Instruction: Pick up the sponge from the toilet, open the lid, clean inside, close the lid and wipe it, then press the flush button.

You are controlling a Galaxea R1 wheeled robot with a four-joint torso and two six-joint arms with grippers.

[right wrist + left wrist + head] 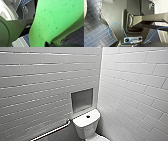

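Now, the bright green sponge (53, 21) is off the toilet (86, 124) and in the air. It looms large in the right wrist view, with dark tiled floor (73, 36) behind it. The right gripper (49, 44) looks clamped on its lower edge, dark fingertips pinching the foam where it narrows. The left gripper is open. So the pickup reads as done, and I judge the step in hand to be getting into position to open the lid. Up in the head view there are white tiled walls, a recessed niche (82, 100), and the white tank with the dark flush button (88, 116) in the middle of its top. Only a sliver of white at the lower edge shows where the bowl begins, so the lid itself cannot be made out. To do this well, I'd say the view has to come down onto the bowl before any reach goes in. The sponge is soft and held by one edge, so it will flop, and the grip should be firm with steady motion. The metal grab bar (52, 131) runs along the wall just beside the tank, so arm clearance is tight on that side. And that button wants to be left alone until the very end.
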